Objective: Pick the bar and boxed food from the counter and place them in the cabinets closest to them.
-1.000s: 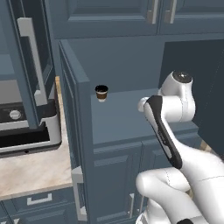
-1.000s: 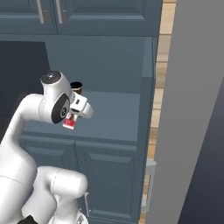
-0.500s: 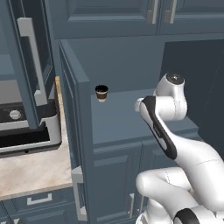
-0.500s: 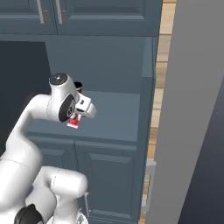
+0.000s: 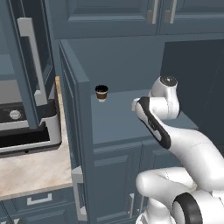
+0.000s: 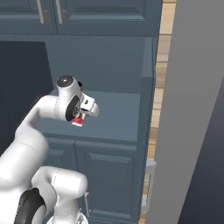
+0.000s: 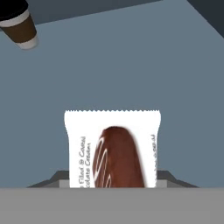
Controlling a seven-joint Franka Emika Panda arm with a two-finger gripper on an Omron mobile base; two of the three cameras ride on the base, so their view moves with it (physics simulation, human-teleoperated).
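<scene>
My gripper (image 6: 83,117) sits over the open cabinet (image 6: 146,57) shelf (image 6: 118,116), fingers narrowed on the bar (image 6: 78,121). In the right base view the red edge of the wrapper pokes out below the white hand, hanging above the front part of the shelf, not touching it.

Hand view: the bar (image 7: 113,149) stands between my fingertips, white wrapper with a crimped top edge, a brown chocolate picture on its face, small print running up both sides. Its lower end runs out of sight at the bottom of that view, so I cannot see the pads themselves. Behind it lies the flat blue-grey shelf (image 7: 131,65).

A small brown cup (image 5: 101,93) with a dark lid stands on the shelf near the back, toward the left wall of the cabinet. In the hand view it shows at the top-left corner (image 7: 18,24), well apart from the bar.

Left base view: my arm reaches in from the lower right, forearm over the shelf (image 5: 118,120). The gripper end is turned away from this camera. To the left, the counter (image 5: 30,168), beige marbled, with a grey appliance (image 5: 26,127) standing on it. A cabinet door (image 5: 26,52) with a pale bar handle stands open above that.

Closed cabinet doors (image 6: 48,15) run above the shelf opening.
</scene>
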